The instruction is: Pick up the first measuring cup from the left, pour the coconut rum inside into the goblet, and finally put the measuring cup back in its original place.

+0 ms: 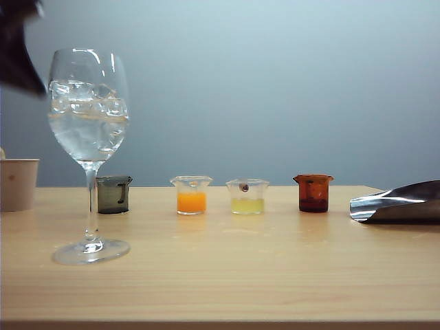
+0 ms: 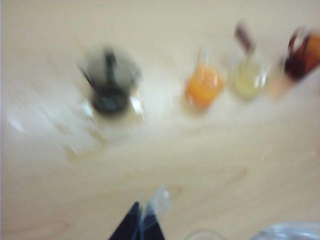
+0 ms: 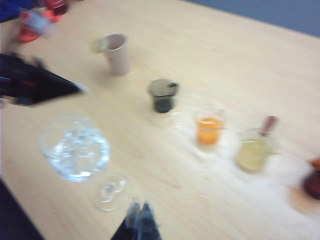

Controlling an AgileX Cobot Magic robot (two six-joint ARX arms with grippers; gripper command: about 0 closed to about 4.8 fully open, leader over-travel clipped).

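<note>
**Smoky-grey cup on the table, both grippers up and empty**

Beige comes first from the left in the exterior view: a paper cup [image 1: 18,183] at the table's edge. Next stands the goblet [image 1: 89,137], upright, ice cubes floating in clear liquid that I take to be the coconut rum [image 1: 88,134] already poured. Just behind its stem the first measuring cup [image 1: 113,194] sits upright on the wood, apart from any finger; I read it as returned to its spot at the head of the row. Further along come the clear cup of orange liquid [image 1: 191,194], the cup of pale yellow liquid [image 1: 247,196], the amber-brown cup [image 1: 313,192], and a shiny metal scoop [image 1: 397,201] lying on its side.

My left gripper [image 2: 141,220] hangs above the table, looking down on the grey cup, fingertips nearly together with nothing between them. My right gripper [image 3: 140,220] hovers high near the goblet's foot, its tips clenched and likewise empty. A dark arm shape enters the exterior view's upper left corner.

Underneath is a pale wooden table [image 1: 275,275], smooth and dry-looking, backed by a plain grey-blue wall [image 1: 289,82].
</note>
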